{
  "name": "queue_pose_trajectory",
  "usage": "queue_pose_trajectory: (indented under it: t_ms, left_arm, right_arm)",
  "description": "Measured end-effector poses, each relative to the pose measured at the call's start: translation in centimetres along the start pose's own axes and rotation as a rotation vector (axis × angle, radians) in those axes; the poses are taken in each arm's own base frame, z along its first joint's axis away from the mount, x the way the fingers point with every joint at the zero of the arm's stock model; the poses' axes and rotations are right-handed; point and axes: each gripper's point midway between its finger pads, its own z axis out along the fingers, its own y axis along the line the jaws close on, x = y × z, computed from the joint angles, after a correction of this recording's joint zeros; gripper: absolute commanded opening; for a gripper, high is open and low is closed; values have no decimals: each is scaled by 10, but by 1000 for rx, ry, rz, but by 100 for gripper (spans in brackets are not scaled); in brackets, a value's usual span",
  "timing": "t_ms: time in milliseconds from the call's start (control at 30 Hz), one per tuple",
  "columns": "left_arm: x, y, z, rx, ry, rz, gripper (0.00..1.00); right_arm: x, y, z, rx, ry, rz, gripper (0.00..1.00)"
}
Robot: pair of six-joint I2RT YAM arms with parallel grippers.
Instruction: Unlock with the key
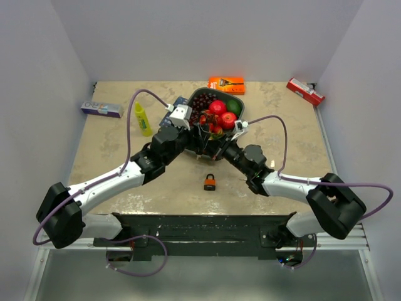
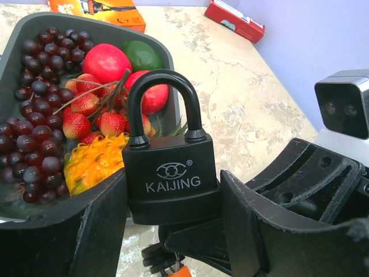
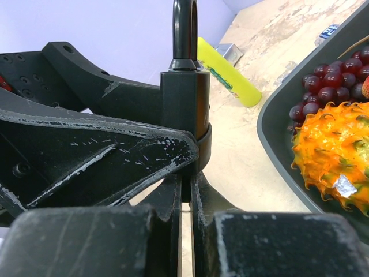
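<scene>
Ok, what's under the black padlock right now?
The right gripper, shut, sits directly beneath the black padlock, which the left gripper holds upright. The padlock's underside and whatever the right gripper pinches are covered.

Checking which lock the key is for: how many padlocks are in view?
2. A black KAIJING padlock, shackle closed, is clamped in the left gripper near the fruit tray. A small orange-bodied padlock lies on the beige tabletop between the arms. I see no others.
</scene>
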Motion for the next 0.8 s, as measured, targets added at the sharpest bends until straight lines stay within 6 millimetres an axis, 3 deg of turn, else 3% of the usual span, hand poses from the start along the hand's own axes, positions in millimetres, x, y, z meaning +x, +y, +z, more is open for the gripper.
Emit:
queue_pose_trajectory:
  t_ms: [233, 567, 800]
  left_arm:
    - [-3, -10, -9, 61, -13, 3, 0]
    - [-30, -38, -26, 205, -91, 11, 0]
    - [-36, -47, -31, 259, -115, 28, 0]
  right_arm:
    - [-1, 8, -8, -38, 0, -1, 0]
    - [-22, 39, -21, -183, -18, -15, 0]
    - [-28, 47, -25, -240, -7, -23, 0]
